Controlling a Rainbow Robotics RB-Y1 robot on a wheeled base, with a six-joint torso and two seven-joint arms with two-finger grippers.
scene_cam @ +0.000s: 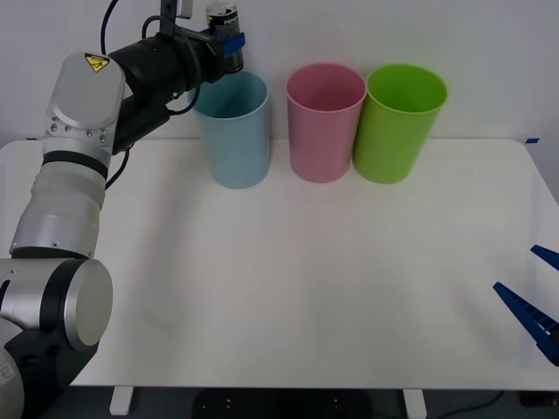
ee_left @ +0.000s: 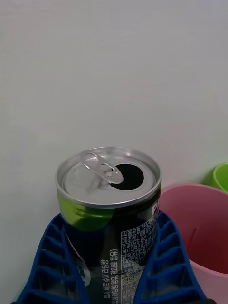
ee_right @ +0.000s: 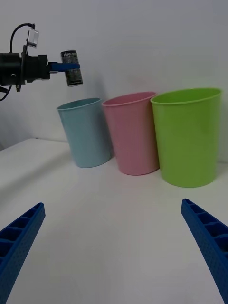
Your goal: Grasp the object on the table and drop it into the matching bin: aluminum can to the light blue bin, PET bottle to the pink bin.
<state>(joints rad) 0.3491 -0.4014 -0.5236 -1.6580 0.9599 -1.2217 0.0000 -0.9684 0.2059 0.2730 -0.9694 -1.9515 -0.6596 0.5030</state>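
So the left pincer [scene_cam: 229, 39] has the can [scene_cam: 224, 24] clamped between its blue fingers [ee_left: 167, 266], squeezing the dark printed side and keeping it upright, pull-tab top facing up with the opening already popped. It's holding it up in the air above the light blue bin [scene_cam: 233, 131], sitting over the bin's back-left rim rather than dead centre from what I can tell in the front view, and the right wrist view also puts it a bit off to that same side of the opening. Makes sense that it's up high like that, it needs to clear the rim before letting go, and gripping the side means the can should just fall straight when the fingers spread. My guess is it wants a small nudge toward the middle of the blue bin first, otherwise it could clip the rim and bounce onto the surface [scene_cam: 306, 279]. The pink bin [scene_cam: 325, 122] stands right beside the blue one, and a green bin [scene_cam: 399, 122] on the far side of the pink. The right pincer [scene_cam: 534, 305] is parked way off from the blue bin at the near right corner of the surface, fingers spread wide, holding nothing
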